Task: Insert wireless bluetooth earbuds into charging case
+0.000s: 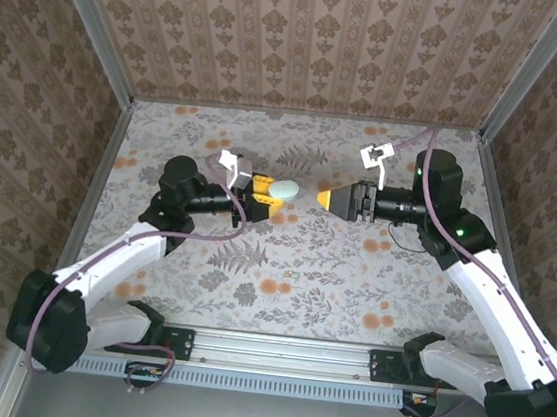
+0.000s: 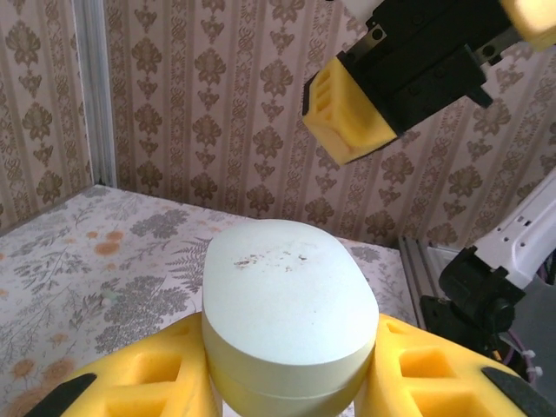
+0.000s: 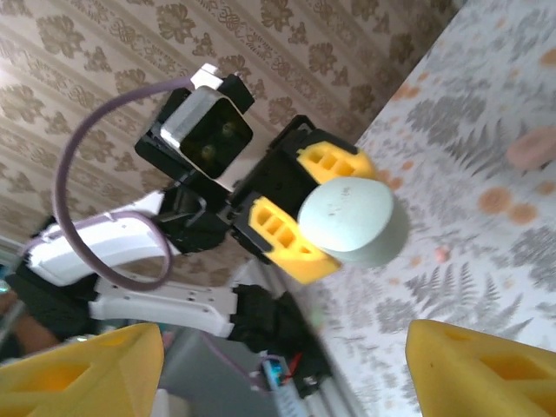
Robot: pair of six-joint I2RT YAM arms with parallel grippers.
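Overhead camera looks down on the surface (image 1: 303, 262) — wrist cameras face each other close-up, both framing the charging case (image 2: 287, 304).

No writing, brand, number or sign can be read on anything here; the pale charging case (image 2: 291, 295) bears only faint dark specks on its lid.

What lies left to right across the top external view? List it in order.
Left arm → charging case gripped by the left claw → open right claw → right arm.
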